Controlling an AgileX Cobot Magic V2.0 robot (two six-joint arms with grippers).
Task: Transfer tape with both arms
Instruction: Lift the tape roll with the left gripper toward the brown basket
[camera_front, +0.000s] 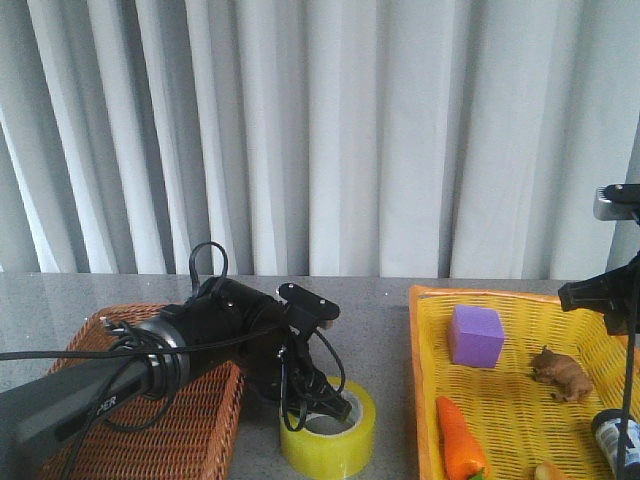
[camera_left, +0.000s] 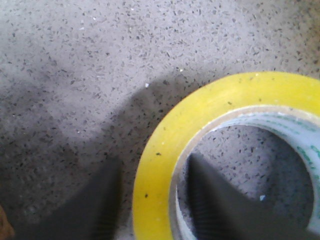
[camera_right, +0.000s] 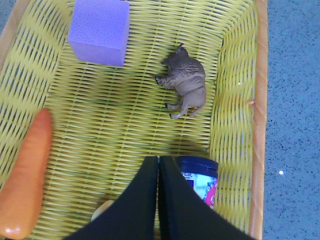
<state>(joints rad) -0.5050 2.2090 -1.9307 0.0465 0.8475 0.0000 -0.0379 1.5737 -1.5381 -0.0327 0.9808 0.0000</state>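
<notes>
Down low, left gripper (camera_front: 305, 400) set over the tape (camera_front: 328, 430), jaws parted: one finger (camera_left: 97, 205) outside the yellow band, the other (camera_left: 215, 205) inside the core, roll wall between them (no telling from the wrist view whether the pads press it). Tape flat on the grey speckled table (camera_front: 380, 330), near the front edge, between the two baskets, just right of the wicker basket (camera_front: 180, 420). White printed core showing inside the ring (camera_left: 295, 130). Left arm (camera_front: 150, 360) stretched in from the near left, across the wicker basket, cables looped about it.

Over on the right, right gripper (camera_right: 158, 200) with fingers pressed together, nothing between them, hanging above the yellow basket (camera_right: 235, 100). In the front view only thin black parts of that arm (camera_front: 600, 290) seen at the right edge. Right beneath the fingers, a small blue-lidded jar (camera_right: 202, 182), half hidden. Further out in the same basket: a grey-brown toy animal (camera_right: 185, 82) on its side near the middle, a purple cube (camera_right: 99, 31) at the far left corner, a carrot (camera_right: 25, 180) along the left wall, and a pale rounded thing (camera_right: 102, 210) (too hidden to name) by the fingers. Pale curtain (camera_front: 320, 130) behind the table.
</notes>
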